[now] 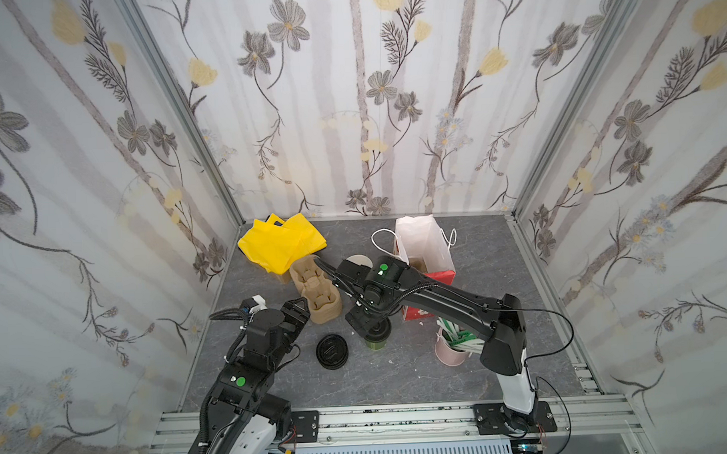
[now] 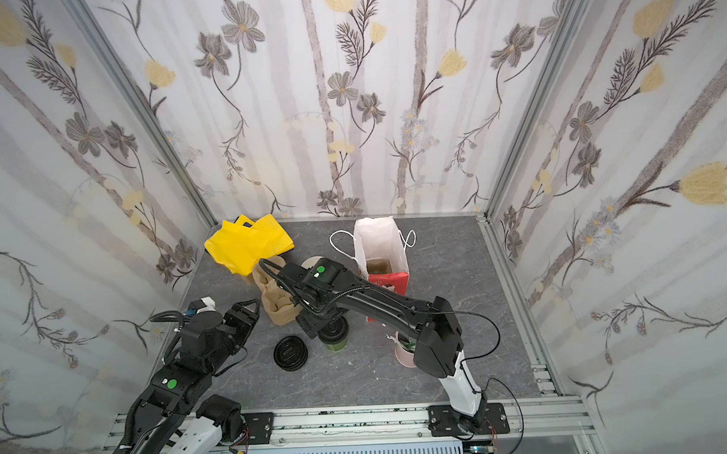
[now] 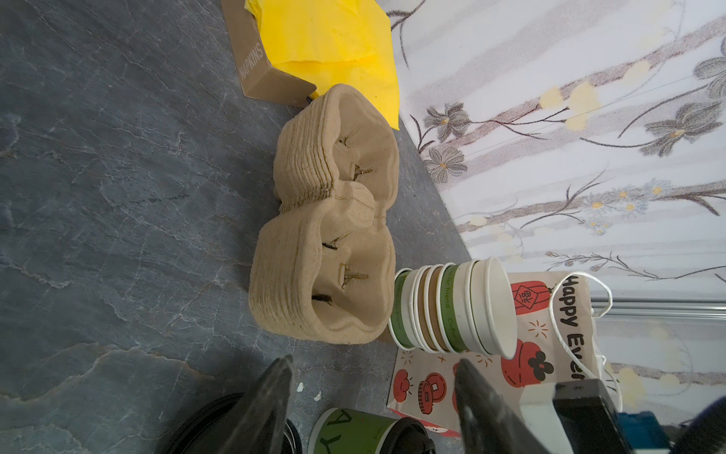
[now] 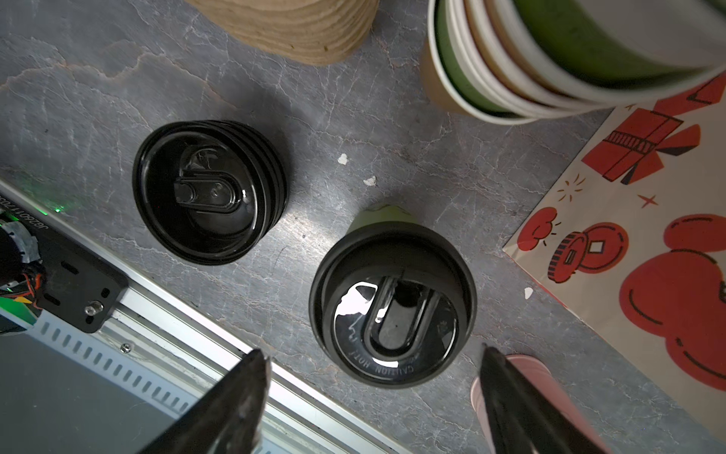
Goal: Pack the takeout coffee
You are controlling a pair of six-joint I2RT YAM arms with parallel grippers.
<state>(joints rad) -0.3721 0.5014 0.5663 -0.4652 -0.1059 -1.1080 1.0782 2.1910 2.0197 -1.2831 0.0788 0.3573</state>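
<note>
Right gripper [image 4: 373,353], jaws spread wide and empty, hovers over the small olive-green paper cup with a black sip lid [image 4: 393,310], which stands just below it on the grey bench [image 4: 314,98]. The left gripper [image 3: 372,363] is also agape and holds nothing. Pinching the lid rather than the cup wall could pop it off or topple the cup. Nearby are one pile of loose black lids [image 4: 208,192] and one printed paper bag [image 4: 628,236].

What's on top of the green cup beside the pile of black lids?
A black sip lid covers the green cup; the open right claw hangs above it. The lid hides whatever is inside.
</note>
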